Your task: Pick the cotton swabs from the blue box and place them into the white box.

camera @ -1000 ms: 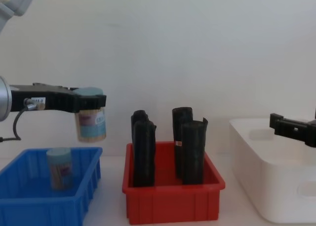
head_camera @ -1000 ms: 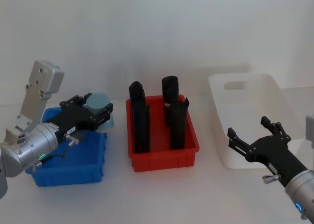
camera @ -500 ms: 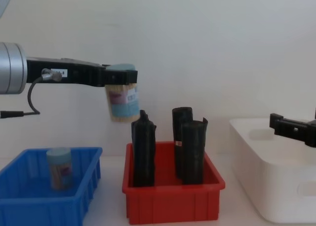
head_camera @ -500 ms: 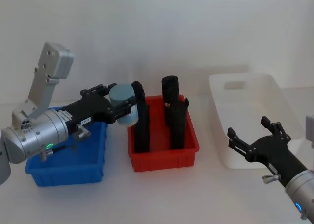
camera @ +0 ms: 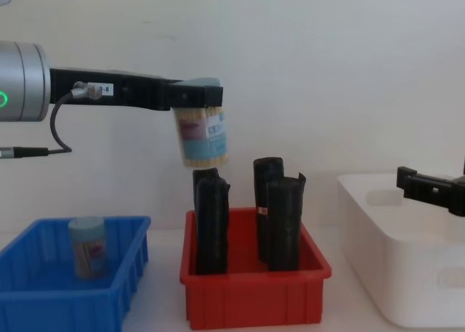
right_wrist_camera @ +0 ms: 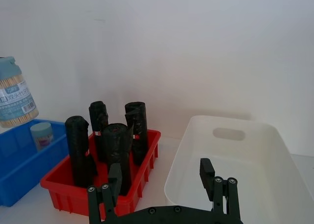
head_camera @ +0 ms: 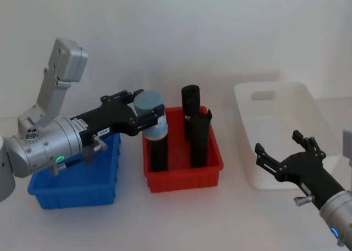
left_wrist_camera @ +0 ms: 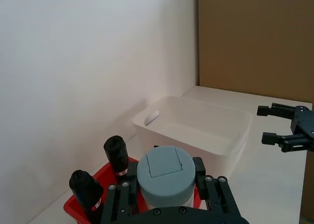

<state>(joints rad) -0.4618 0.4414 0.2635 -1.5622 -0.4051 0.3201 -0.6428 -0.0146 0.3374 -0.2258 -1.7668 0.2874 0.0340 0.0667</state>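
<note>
The left hand (camera: 200, 97) is clamped on the lid of a cotton swab tub (camera: 204, 137), holding it in the air above the left part of the red bin (camera: 254, 296), just over a black roll (camera: 211, 227); a second tub (camera: 87, 246) stands in the blue box (camera: 43, 303) toward the desk's (head_camera: 231, 218) left edge; the right hand (head_camera: 278, 142), fingers spread wide, hovers at the near side of the white box (head_camera: 286, 94) toward the right edge.
</note>
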